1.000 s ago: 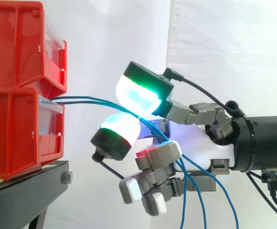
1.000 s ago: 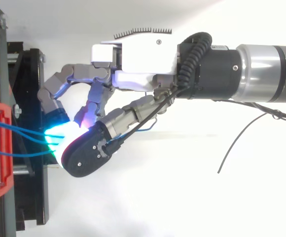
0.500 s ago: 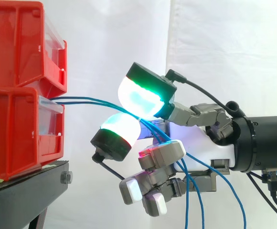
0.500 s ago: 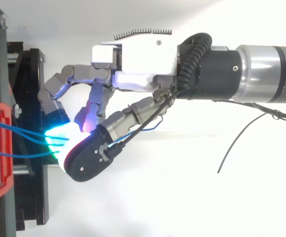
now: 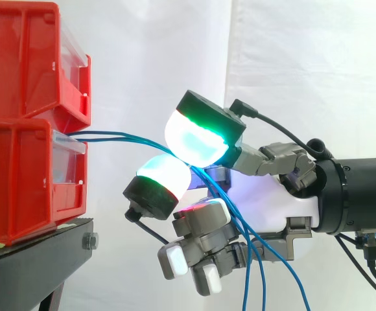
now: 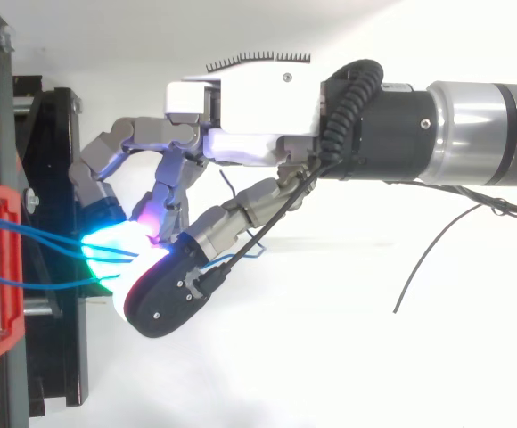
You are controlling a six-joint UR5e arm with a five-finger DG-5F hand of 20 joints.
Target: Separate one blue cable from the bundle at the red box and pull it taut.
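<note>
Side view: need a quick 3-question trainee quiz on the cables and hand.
1. True or false: the bins stand on a white table.
2. Where do the cables run at the hand? A: between two glowing pads. B: over the wrist. C: clear of the hand.
3. Fill in: past the pads, the cables hang ___.

Key: 1 false, the bins are on a black stand. 2 A. 3 down.
</note>
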